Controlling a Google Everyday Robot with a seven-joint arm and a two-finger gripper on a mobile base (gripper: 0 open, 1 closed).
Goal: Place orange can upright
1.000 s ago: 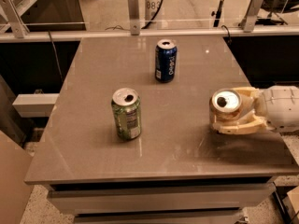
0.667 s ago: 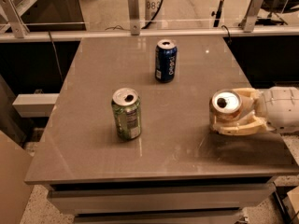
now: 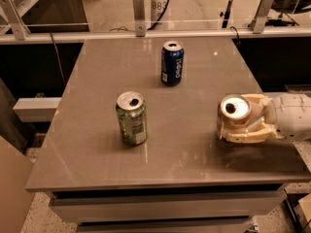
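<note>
One pincer [image 3: 234,123] (table's [image 3: 97,154] right side) clasps the open-topped orange can [image 3: 235,107].

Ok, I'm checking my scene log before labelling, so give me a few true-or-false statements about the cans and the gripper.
1. The orange can is upright, silver top facing up. True.
2. The gripper is at the green can. False: it is at the orange can, near the right edge of the table.
3. The blue can lies on its side. False: it stands upright, toward the back.
4. The green can stands nearer the table's front edge than the blue can. True.
</note>
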